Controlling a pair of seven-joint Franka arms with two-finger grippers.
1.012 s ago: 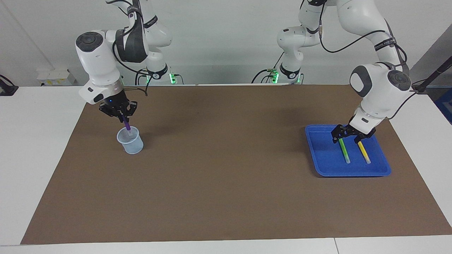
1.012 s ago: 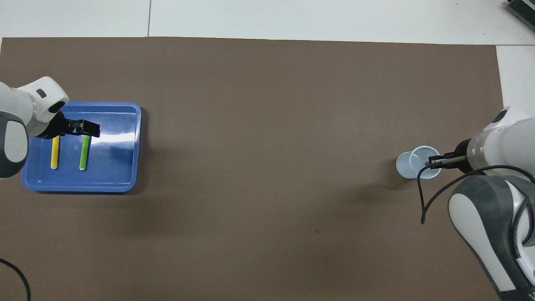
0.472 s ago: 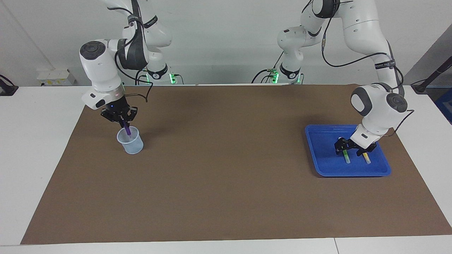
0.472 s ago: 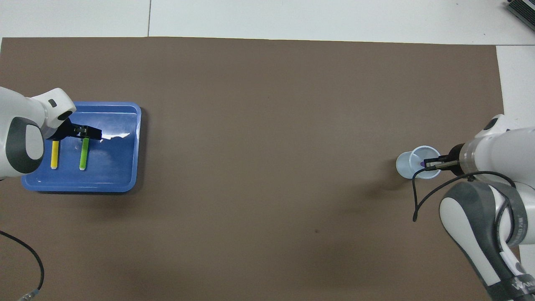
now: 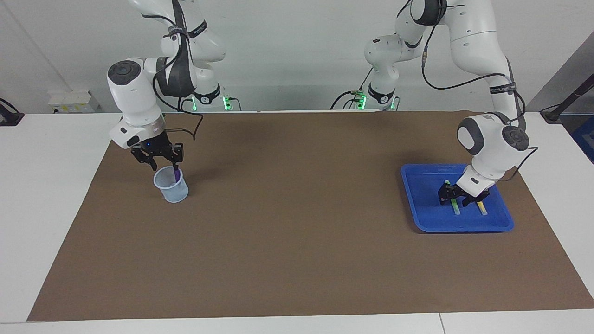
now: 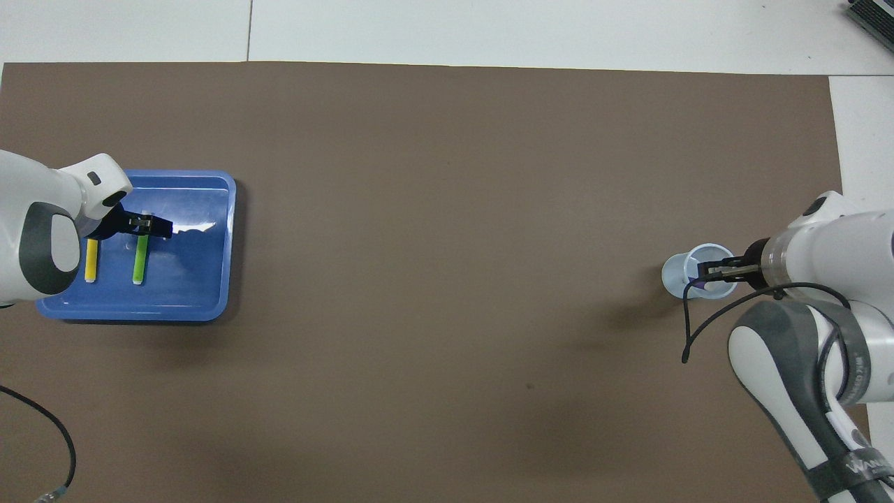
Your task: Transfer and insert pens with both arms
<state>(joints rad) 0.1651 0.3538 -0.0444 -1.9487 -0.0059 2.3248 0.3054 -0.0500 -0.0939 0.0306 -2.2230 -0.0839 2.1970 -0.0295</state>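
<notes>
Facing view shows the right gripper [image 5: 158,160] just above the rim of the translucent cup [image 5: 171,185], its fingers spread, with the purple pen [image 5: 177,172] standing tilted inside the cup and leaning on the rim. At the left arm's end of the table, the left gripper [image 5: 461,196] is down in the blue tray [image 5: 420,218], low over the green pen [image 5: 455,205]; its fingers look parted to either side of that pen's upper part, though whether they touch it I cannot tell. The yellow pen [image 5: 481,207] lies just beside, parallel, both pens pointing away from the robots.

Risks, as I judge them: the cup is light and the purple pen leans on its rim — a sideways drift of the right gripper as it lifts could catch the pen or the rim and tip the cup. In the tray, the two pens lie close together, so a finger closing on the green one may nudge the yellow, or pinch the green near its end and let it swing when raised.

Room is generous: overhead, the brown mat [image 6: 447,209] between the tray [image 6: 209,307] and the cup [image 6: 674,276] holds nothing, a wide lane for a handover. The tray's raised walls hem in the left gripper [image 6: 143,225] on all sides, so lifting straight up seems safest. The cup stands near the mat's edge at the right arm's end.
</notes>
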